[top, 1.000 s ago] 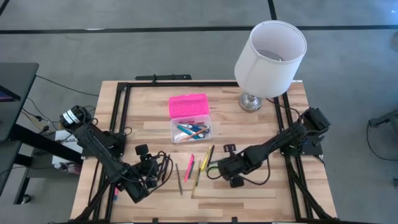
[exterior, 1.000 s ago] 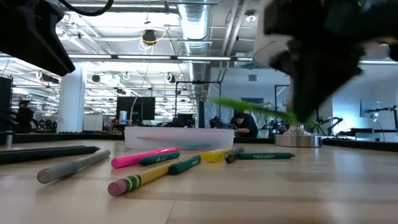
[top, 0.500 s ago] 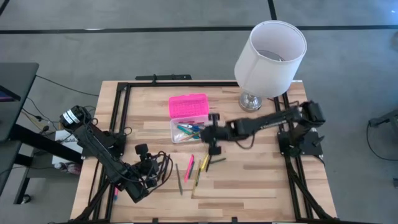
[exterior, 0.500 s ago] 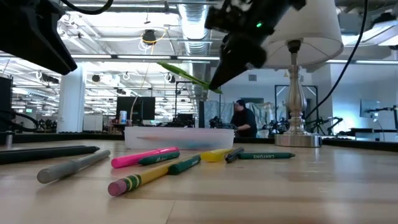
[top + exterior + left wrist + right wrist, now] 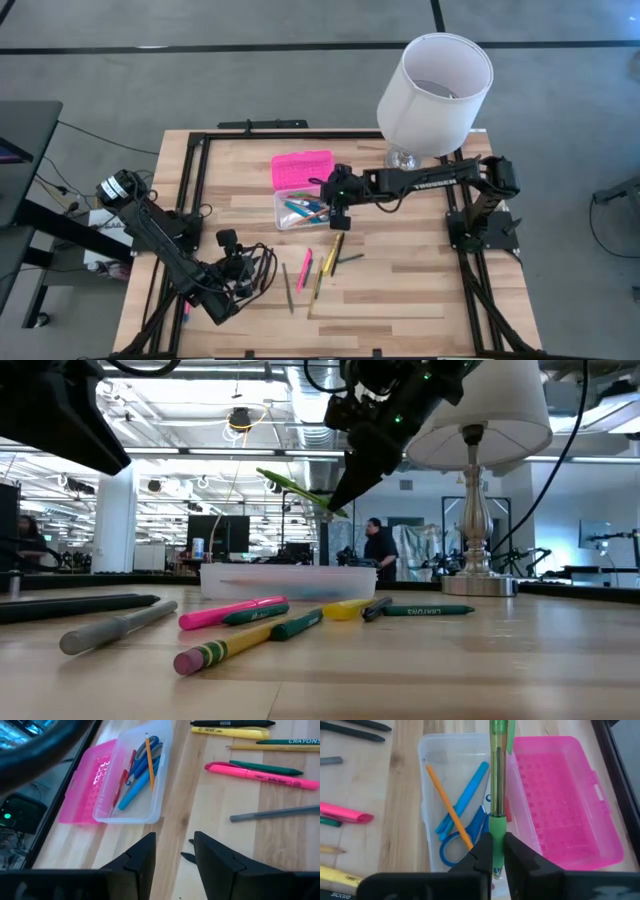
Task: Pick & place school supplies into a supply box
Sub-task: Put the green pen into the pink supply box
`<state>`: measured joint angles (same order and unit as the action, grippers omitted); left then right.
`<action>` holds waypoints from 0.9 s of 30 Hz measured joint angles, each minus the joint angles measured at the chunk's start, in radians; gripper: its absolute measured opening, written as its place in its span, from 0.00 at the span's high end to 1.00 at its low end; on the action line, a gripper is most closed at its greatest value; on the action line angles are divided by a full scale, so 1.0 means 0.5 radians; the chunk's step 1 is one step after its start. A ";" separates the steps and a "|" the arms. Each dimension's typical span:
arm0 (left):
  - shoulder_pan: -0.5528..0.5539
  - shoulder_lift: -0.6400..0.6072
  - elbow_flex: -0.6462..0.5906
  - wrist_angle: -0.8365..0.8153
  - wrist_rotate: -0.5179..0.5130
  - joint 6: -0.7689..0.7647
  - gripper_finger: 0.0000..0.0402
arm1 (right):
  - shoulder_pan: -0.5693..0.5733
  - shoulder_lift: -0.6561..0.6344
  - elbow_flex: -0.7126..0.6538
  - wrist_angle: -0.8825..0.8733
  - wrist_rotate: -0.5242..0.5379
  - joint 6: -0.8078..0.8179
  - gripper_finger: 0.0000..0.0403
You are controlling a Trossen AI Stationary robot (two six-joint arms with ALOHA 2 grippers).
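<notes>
A wooden table (image 5: 400, 290) framed by black rails carries everything. The largest thing on it is a white lamp (image 5: 436, 80), standing at the far right corner, its shade overhanging the right arm's reach; in the low view its metal stem stands just behind that arm.

The right arm stretches leftward across the table from its base at the right edge, and the right gripper (image 5: 341, 203) hangs above the right end of the supply box (image 5: 305, 210). Its fingers are clamped together on a green pen (image 5: 497, 780), which in the low view (image 5: 298, 489) slants above the box without touching it.

The left arm lies folded at the near left corner, well apart from the box, with the left gripper (image 5: 172, 852) well above the table and its fingers apart, nothing between them.

The supply box sits at the table's middle, toward the far side: a clear base with its pink lid (image 5: 301, 168) laid open on the far side. Inside lie blue-handled scissors (image 5: 462, 841), a blue marker (image 5: 465, 795), an orange pencil (image 5: 450, 805) and what looks like a red pen (image 5: 124, 772) along the lid-side wall.

Near of the box, loose supplies lie scattered: a pink highlighter (image 5: 304, 269), a yellow marker (image 5: 329, 261), a grey pen (image 5: 286, 284), a yellow pencil (image 5: 316, 290) and a dark green crayon (image 5: 349, 259), all clear of both arms.
</notes>
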<state>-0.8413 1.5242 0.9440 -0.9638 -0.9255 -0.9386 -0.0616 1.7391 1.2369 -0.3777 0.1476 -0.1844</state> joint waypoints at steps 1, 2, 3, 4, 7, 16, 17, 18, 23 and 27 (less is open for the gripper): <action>0.000 0.000 0.000 -0.001 -0.007 0.001 0.68 | 0.001 0.000 0.000 0.000 0.000 0.000 0.95; 0.001 0.000 0.000 -0.001 -0.009 0.001 0.68 | 0.001 0.000 0.000 -0.001 0.000 0.000 0.95; 0.000 0.000 0.000 -0.004 -0.010 0.001 0.68 | 0.000 0.000 0.000 -0.003 0.000 0.001 0.95; 0.000 0.000 0.000 -0.010 -0.010 0.001 0.68 | 0.000 0.007 0.000 -0.001 0.000 0.000 0.95; 0.001 0.000 0.000 -0.017 -0.011 -0.002 0.68 | -0.013 0.091 0.001 0.036 -0.008 -0.013 0.95; 0.000 -0.002 0.000 -0.030 -0.011 -0.024 0.68 | -0.094 0.335 -0.001 0.100 -0.035 -0.037 0.95; 0.000 -0.002 0.000 -0.032 -0.011 -0.024 0.68 | -0.103 0.335 -0.002 0.090 -0.034 -0.021 0.94; 0.000 -0.002 0.000 -0.031 -0.012 -0.024 0.68 | -0.111 0.335 -0.001 0.112 -0.035 -0.002 0.93; 0.000 -0.002 0.000 -0.034 -0.012 -0.024 0.68 | -0.120 0.316 0.000 0.142 -0.035 0.038 0.89; 0.000 -0.002 0.001 -0.034 -0.011 -0.024 0.68 | -0.116 0.314 0.000 0.154 -0.036 0.038 0.87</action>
<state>-0.8413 1.5234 0.9443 -0.9806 -0.9310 -0.9508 -0.1194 1.8959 1.2370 -0.3006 0.1295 -0.1654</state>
